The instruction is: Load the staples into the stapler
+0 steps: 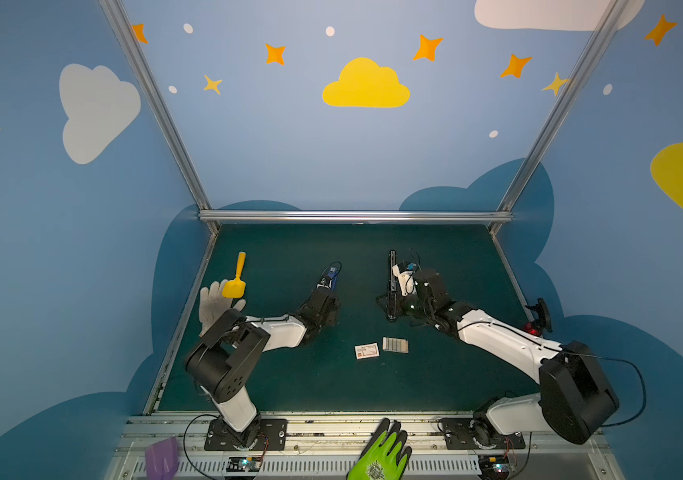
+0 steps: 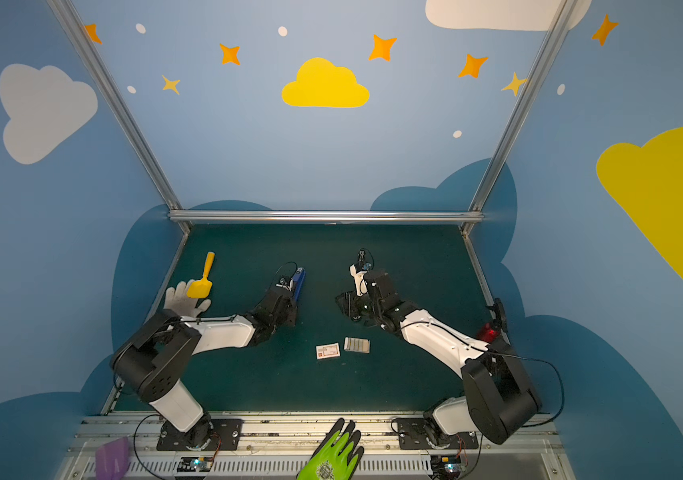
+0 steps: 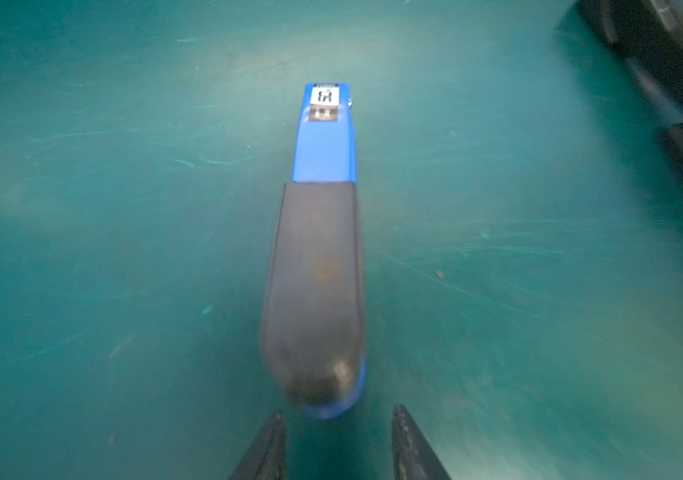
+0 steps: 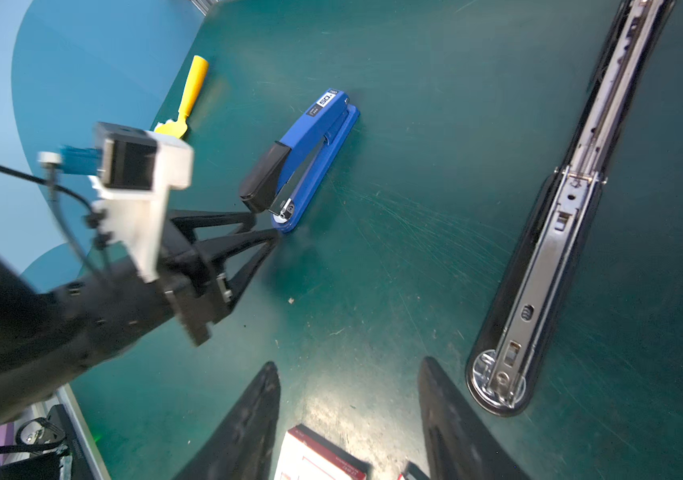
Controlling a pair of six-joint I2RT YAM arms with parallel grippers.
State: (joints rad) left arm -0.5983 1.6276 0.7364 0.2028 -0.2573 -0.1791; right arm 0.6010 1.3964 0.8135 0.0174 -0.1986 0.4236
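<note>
A black stapler lies opened flat on the green mat, its silver magazine bare and facing up. A blue stapler with a dark handle lies to its left. The staples sit rowed in a pale tray nearer the front. My left gripper is open, its fingertips just in front of the blue stapler's front end, holding nothing. My right gripper is open over bare mat beside the black stapler's round end.
A white cardboard box with a red mark lies next to the staple tray. A yellow scoop and a white glove are at the left edge. A green glove and a purple scoop lie on the front rail.
</note>
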